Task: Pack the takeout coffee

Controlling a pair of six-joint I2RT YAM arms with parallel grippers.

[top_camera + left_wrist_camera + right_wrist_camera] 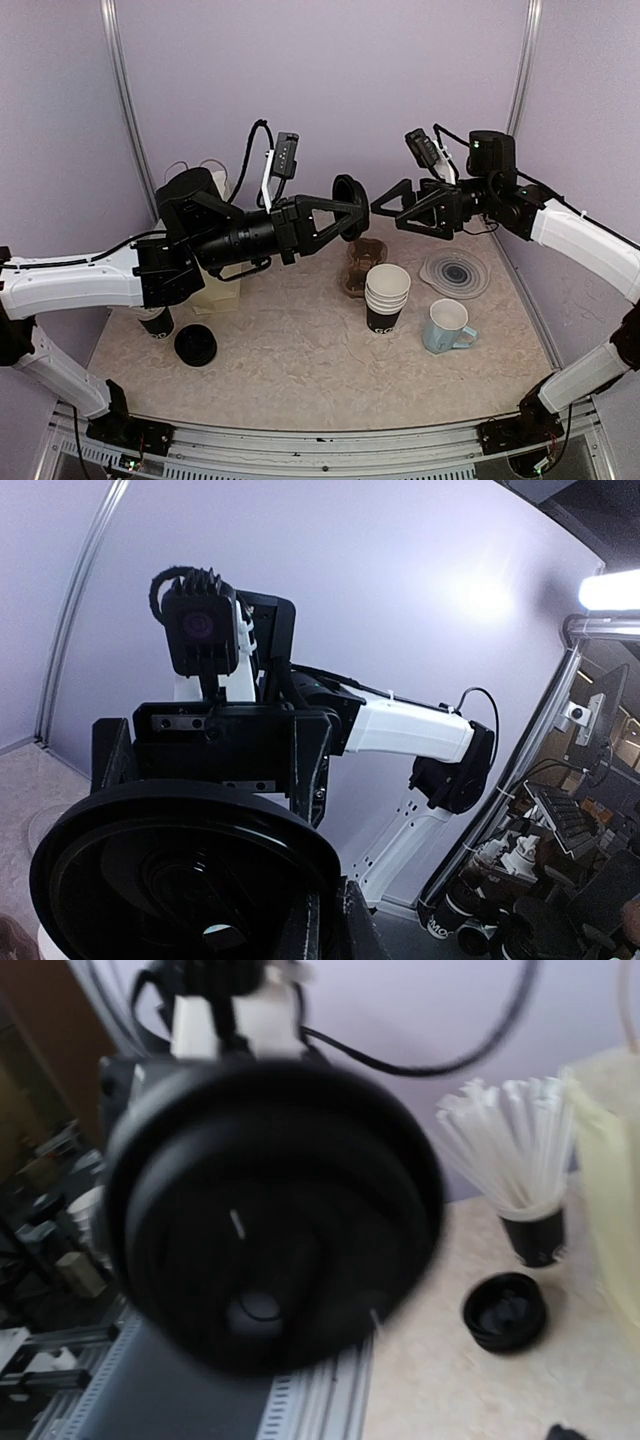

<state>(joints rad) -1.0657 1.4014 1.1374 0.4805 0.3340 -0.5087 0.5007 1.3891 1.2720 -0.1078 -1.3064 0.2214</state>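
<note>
**A:** Up over the middle of the table (300,355), the left gripper (350,212) is pinching a black lid (349,188) by its rim. Which arm is closer to take it?

**B:** Right gripper (382,209), easy. It sits just beside the lid, facing its flat side, and its fingers look spread. The lid stands on edge, so its axis runs straight from one gripper to the other.

**A:** And the cups?

**B:** One stack of paper cups (387,298) sits below, nearer the right arm. I count four rims, but I'm not sure. Two black lids total: the held one and a spare lid (195,345) lying left. One blue mug (447,327) too.
</note>
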